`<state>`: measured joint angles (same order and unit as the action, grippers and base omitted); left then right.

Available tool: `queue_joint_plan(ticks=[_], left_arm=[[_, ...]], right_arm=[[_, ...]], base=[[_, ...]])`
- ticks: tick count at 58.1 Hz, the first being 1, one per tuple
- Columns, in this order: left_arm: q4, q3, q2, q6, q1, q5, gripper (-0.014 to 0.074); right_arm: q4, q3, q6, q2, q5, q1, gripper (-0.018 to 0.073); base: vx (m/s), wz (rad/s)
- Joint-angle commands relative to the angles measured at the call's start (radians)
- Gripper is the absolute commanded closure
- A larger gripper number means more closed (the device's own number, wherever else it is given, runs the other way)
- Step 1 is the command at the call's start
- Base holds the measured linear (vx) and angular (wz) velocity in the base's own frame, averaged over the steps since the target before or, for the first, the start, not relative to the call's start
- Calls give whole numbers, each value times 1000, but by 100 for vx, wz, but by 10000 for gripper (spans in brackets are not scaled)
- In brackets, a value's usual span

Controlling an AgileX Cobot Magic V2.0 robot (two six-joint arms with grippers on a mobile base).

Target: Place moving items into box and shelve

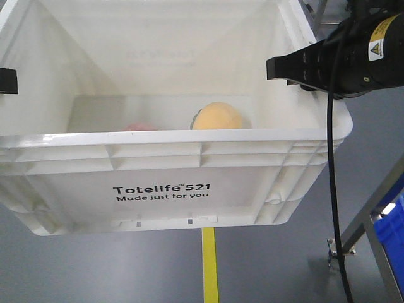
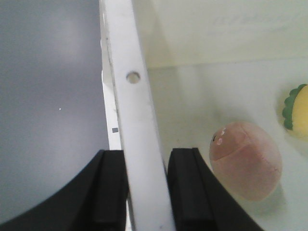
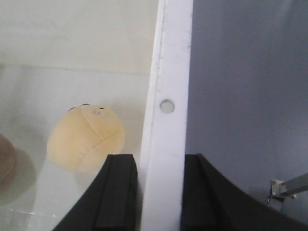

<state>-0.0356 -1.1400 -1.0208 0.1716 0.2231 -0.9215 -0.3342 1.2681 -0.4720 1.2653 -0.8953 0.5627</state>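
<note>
Plainly, the box [image 1: 189, 137], a large white ribbed tote printed "Totelife 521 Made just for you", filled most of the front view, with grey floor [image 1: 95, 271] and a yellow floor line [image 1: 209, 265] showing under its lower edge. The left end effector [image 2: 147, 161] was pinching the box's left rim. One black finger [image 2: 109, 192] sat outside the wall and the other inside, both pressed against the white strip near a small round hole in it. The right end effector [image 3: 161, 166] clamped the opposite rim in the same way, its fingers touching the strip on either side, again by a round hole. Both moving items lay on the bottom of the box, apart from each other. The pale yellow-orange fruit [image 1: 216, 116] sat toward the right wall, close to the right end effector's inner finger. The reddish-pink fruit [image 2: 245, 161] lay toward the left wall, near the left end effector's inner finger but not touching it. From the front, only its top peeped above the near rim. A black cable [image 1: 331, 164] hung from the right arm across the box's corner. Beyond it, at the lower right, stood a slanted metal frame [image 1: 372, 208] and a blue bin [image 1: 392, 221].
</note>
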Motion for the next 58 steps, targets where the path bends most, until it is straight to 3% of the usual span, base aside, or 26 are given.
queue_joint_plan(ticks=[1,58], left_arm=[[-20,-41,32,-27,10,148,456],[-20,-41,32,-27,10,148,456]], right_arm=[[-80,42,10,-34,121,-2,447],[-80,42,10,-34,121,-2,447]], base=[[45,-1],[44,-1]])
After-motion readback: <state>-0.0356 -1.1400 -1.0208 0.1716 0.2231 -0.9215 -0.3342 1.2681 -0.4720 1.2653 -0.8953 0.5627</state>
